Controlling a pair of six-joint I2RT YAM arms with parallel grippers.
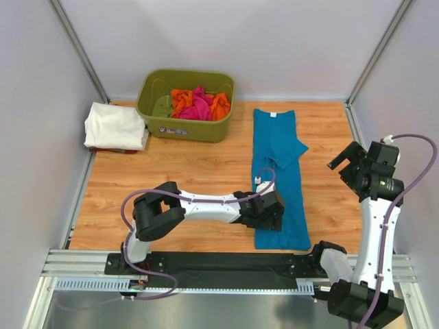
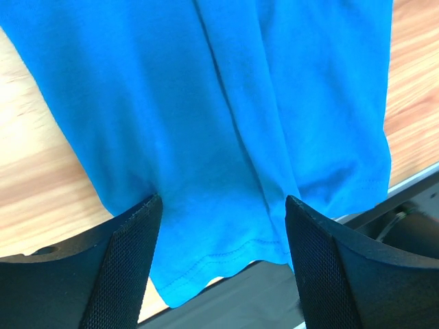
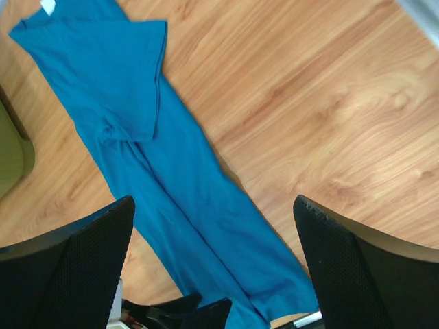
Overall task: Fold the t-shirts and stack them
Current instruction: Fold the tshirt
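Note:
The teal-blue t-shirt (image 1: 278, 161) lies on the table folded lengthwise into a long narrow strip, collar at the far end and hem at the near edge. My left gripper (image 1: 271, 214) is down low at the hem end, mostly open and holding nothing. In the left wrist view the gripper (image 2: 223, 205) has the blue cloth (image 2: 226, 116) between and below its fingers (image 2: 130, 264). My right gripper (image 1: 348, 163) is raised to the right of the shirt, open and empty. Its wrist view looks down between the spread jaws of the gripper (image 3: 212, 205) at the whole strip (image 3: 137, 144). A folded white t-shirt (image 1: 115, 125) lies at the far left.
An olive-green tub (image 1: 154, 110) at the back holds crumpled pink and orange shirts (image 1: 199, 104). A black rail (image 1: 206, 264) runs along the near edge, just under the shirt's hem. Grey walls close in the left, back and right sides.

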